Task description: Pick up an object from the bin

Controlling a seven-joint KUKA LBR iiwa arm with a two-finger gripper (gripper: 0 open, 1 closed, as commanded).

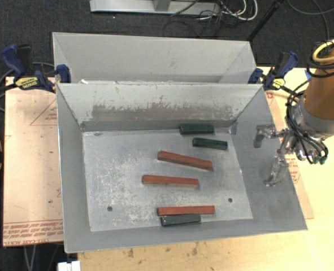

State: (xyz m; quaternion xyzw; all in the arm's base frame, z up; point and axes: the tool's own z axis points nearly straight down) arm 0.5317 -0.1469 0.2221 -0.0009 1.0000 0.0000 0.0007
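The tool (270,156) stood over the sloped right wall of the bin (155,109), fingers apart with nothing between them. Six bars lay flat on the bin floor, apart from the tool. Nearest was the short green bar (209,144), near the second green bar (196,129) by the back wall. The upper red bar (185,161) and the middle red bar (170,180) lay free. The lower red bar (186,210) touched the third green bar (180,220). The bars appeared stiff, light and smooth; a hold across the narrow width at mid-length would likely balance best.
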